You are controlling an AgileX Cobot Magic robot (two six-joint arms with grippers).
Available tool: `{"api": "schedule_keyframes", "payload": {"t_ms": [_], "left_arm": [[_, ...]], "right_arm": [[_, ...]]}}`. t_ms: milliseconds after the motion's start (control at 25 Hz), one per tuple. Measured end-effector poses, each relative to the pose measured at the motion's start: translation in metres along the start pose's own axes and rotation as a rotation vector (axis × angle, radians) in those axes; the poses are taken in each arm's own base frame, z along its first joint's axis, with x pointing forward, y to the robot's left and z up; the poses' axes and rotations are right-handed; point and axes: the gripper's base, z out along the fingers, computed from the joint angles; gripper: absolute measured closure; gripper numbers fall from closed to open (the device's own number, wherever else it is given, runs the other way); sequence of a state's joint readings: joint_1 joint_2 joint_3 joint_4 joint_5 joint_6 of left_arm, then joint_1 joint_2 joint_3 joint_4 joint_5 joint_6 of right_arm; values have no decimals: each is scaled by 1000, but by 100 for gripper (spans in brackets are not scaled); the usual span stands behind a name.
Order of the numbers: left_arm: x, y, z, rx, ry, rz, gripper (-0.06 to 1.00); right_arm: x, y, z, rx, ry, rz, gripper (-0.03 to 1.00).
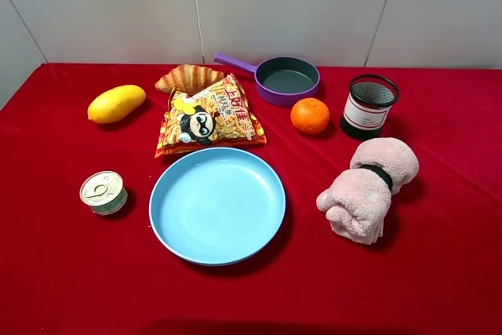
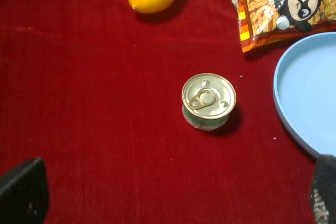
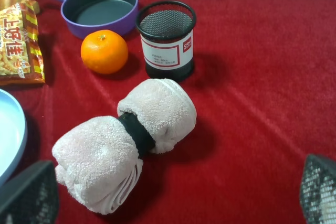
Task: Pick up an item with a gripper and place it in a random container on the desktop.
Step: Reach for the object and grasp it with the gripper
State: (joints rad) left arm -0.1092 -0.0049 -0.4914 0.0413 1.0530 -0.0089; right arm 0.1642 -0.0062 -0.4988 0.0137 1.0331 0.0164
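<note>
Inspection found the snack bag (image 1: 210,119) lying flat on the red-clothed counter (image 1: 63,272). It sat just beyond the far rim of the blue plate (image 1: 169,225) and close against the croissant (image 1: 188,78). The plate held nothing. Neither arm showed in the high view.

The left pincer (image 2: 173,195) was released, jaws spread wide and empty, short of the tin can (image 2: 209,100). The right pincer (image 3: 173,195) was likewise released and empty, short of the rolled towel (image 3: 126,145).

Assessment: the step in hand was the approach to the bag, and no grasp had begun. The left pincer appeared better placed, as its view took in more of the bag.

Recommendations:
- Descend on a free edge of the bag, clear of the croissant and the plate rim.
- Pinch the crinkled film, not the contents.
- Lift high enough to clear the rim.
- Release over the plate's middle.

Risks noted: the slick film may slip from the grip, and the bag is nearly plate-wide, so an off-centre drop would leave it overhanging.
</note>
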Motion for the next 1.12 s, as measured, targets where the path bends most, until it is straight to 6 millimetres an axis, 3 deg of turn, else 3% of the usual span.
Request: {"api": "schedule_keyframes", "payload": {"t_ms": [1120], "left_arm": [[0,0,0,0,0,0,-5]], "right_arm": [[0,0,0,0,0,0,28]]}}
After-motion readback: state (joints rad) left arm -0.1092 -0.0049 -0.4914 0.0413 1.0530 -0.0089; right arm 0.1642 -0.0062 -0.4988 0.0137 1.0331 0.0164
